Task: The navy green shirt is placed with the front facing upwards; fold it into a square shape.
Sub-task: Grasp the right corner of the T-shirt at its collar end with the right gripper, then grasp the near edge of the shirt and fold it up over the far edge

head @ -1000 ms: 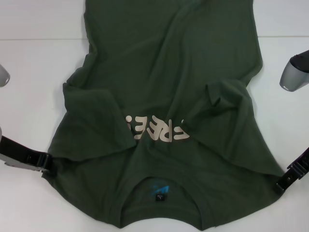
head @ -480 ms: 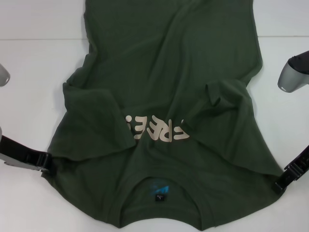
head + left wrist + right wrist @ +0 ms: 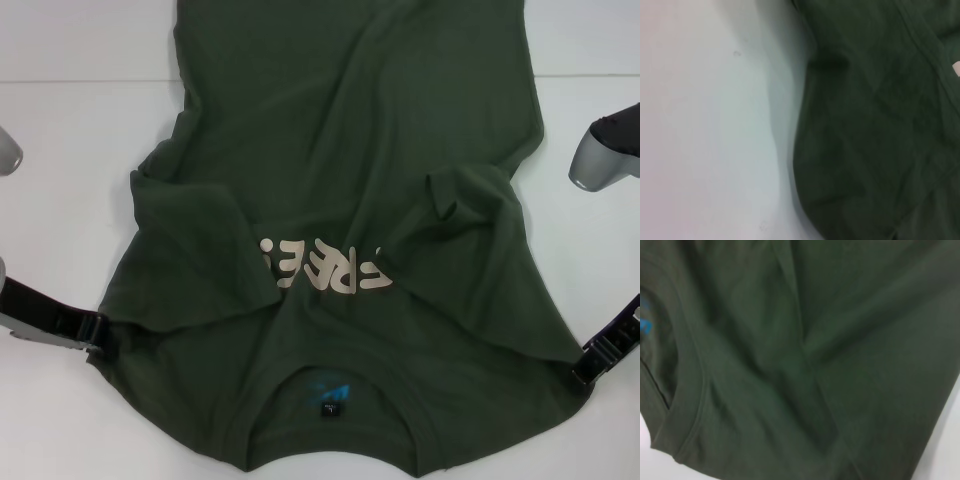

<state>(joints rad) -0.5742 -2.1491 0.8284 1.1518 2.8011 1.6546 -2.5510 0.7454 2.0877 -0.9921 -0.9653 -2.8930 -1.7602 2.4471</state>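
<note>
Navy green shirt (image 3: 340, 250) lies face up on the white table (image 3: 60, 140), collar nearest the robot, both sleeves already turned in over the body — sleeve step looks done, the lengthwise fold toward a square not yet begun. Left gripper (image 3: 98, 335) sits at the shirt's left shoulder edge and right gripper (image 3: 590, 362) at the right shoulder edge; the left has cloth pinched; whether the right does, I cannot tell. Next move likely needs a firm hold on both corners, then an even carry toward the far hem — bare table flanks both sides, giving room.

Dark olive-green shirt (image 3: 350, 150) w/ cream "FREE!" lettering (image 3: 325, 268), blue-black neck label (image 3: 330, 395), white table (image 3: 60, 140).
</note>
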